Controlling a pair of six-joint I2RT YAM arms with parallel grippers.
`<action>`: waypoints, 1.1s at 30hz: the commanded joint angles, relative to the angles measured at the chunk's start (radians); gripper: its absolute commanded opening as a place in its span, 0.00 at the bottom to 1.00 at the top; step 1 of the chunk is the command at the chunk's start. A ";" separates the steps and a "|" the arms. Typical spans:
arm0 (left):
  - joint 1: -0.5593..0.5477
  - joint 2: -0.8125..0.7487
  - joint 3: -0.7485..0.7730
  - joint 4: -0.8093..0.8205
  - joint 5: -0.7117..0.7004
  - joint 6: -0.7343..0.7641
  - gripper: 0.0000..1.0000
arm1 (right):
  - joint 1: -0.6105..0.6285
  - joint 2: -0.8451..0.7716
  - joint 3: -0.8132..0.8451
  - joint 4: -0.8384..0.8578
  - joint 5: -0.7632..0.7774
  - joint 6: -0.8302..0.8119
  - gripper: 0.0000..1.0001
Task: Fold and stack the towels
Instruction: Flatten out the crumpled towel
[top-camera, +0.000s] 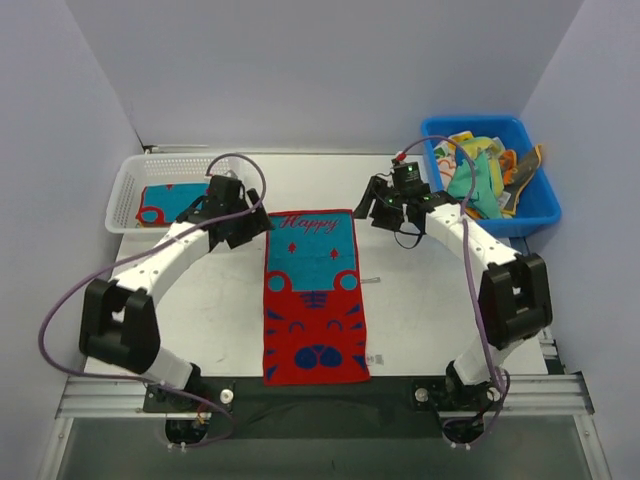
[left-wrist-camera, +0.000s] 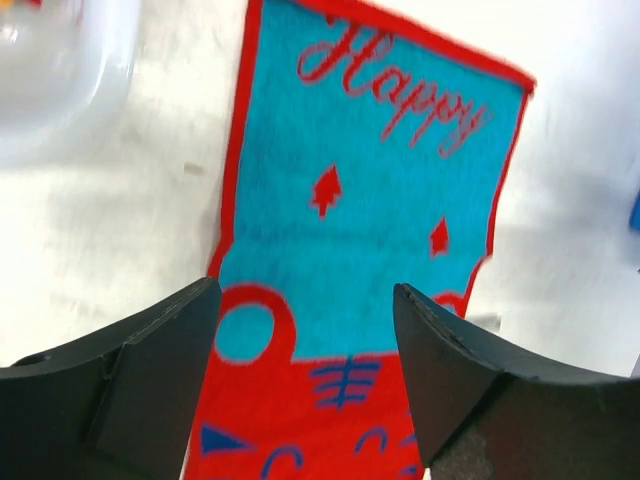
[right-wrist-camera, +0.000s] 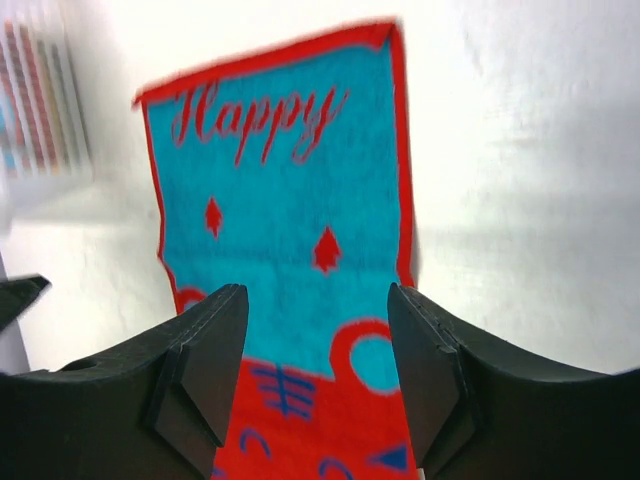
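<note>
One towel (top-camera: 312, 300), red with a teal upper half and "Happy" lettering, lies spread flat in the middle of the table. My left gripper (top-camera: 246, 228) hovers by its far left corner and my right gripper (top-camera: 383, 211) by its far right corner. Both are open and hold nothing. In the left wrist view the towel (left-wrist-camera: 370, 180) shows between and beyond the open left gripper (left-wrist-camera: 305, 350). The right wrist view shows the same towel (right-wrist-camera: 280, 200) past the open right gripper (right-wrist-camera: 318, 350). A folded red-and-teal towel (top-camera: 165, 205) lies in the basket. Several crumpled towels (top-camera: 480, 175) fill the blue bin.
A white mesh basket (top-camera: 128, 180) stands at the far left of the table, its corner (left-wrist-camera: 60, 70) close to my left gripper. The blue bin (top-camera: 535, 205) sits at the far right. Grey walls close in the back and sides.
</note>
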 joint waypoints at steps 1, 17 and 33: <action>0.021 0.162 0.105 0.158 -0.014 -0.061 0.80 | -0.022 0.106 0.051 0.189 0.054 0.162 0.58; 0.062 0.635 0.451 0.191 -0.103 -0.159 0.70 | -0.060 0.507 0.275 0.391 0.045 0.393 0.56; 0.058 0.618 0.398 0.186 -0.140 -0.179 0.66 | -0.051 0.538 0.241 0.424 0.041 0.443 0.56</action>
